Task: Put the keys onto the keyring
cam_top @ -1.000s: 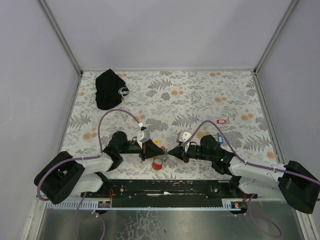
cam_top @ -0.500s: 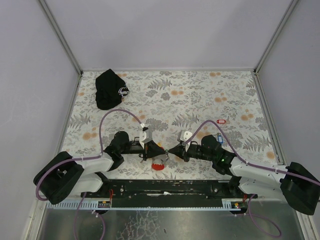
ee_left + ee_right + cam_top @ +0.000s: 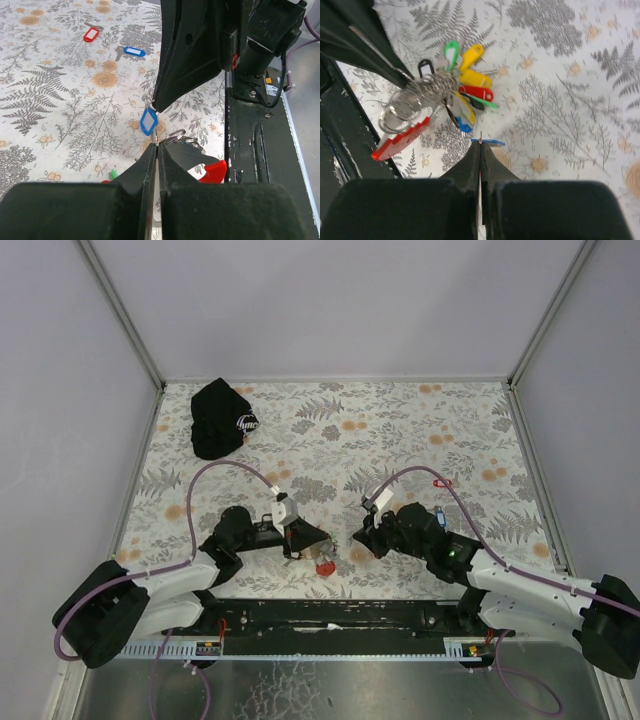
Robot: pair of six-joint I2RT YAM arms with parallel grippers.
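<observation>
red piece [image 3: 400, 141]: a rounded red plastic tab, taken here as the landmark. it is joined to the keyring and sits near the edge of the bench [image 3: 400, 430] by the arm bases.
keyring [image 3: 422, 90]: coiled wire loops are seen just beside the red piece, on its far side, and are met at the coil's edge by the left jaw tips.
bunch of keys [image 3: 467, 80]: green, yellow, red, black and blue tags are fanned out from the coil, away from the red piece, with their long axes spread like spokes.
blue-tagged key [image 3: 148, 121]: it is pinched at its upper end between the right jaw tips, just beyond the red piece. its lower end is well clear of the keyring and the left jaw tips.
blue-tagged key, axis: the long axis is hung downward from the right jaw tips, slightly tilted. from the right wrist it is seen edge-on, lying across the tips. its metal blade cannot be made out.
left gripper [image 3: 156, 146]: the jaws are clenched, tips pressed together on the keyring wire.
right gripper [image 3: 480, 143]: the jaws are clenched, with the blue tag grasped at the very tips.
loose keys: a red-tagged key [image 3: 441, 481] and a second blue-tagged key [image 3: 440, 515] are laid flat on the bench, well apart from the red piece, on the right arm's side.
black cap [image 3: 220, 418]: it is seen far from the red piece, toward the far left corner.
</observation>
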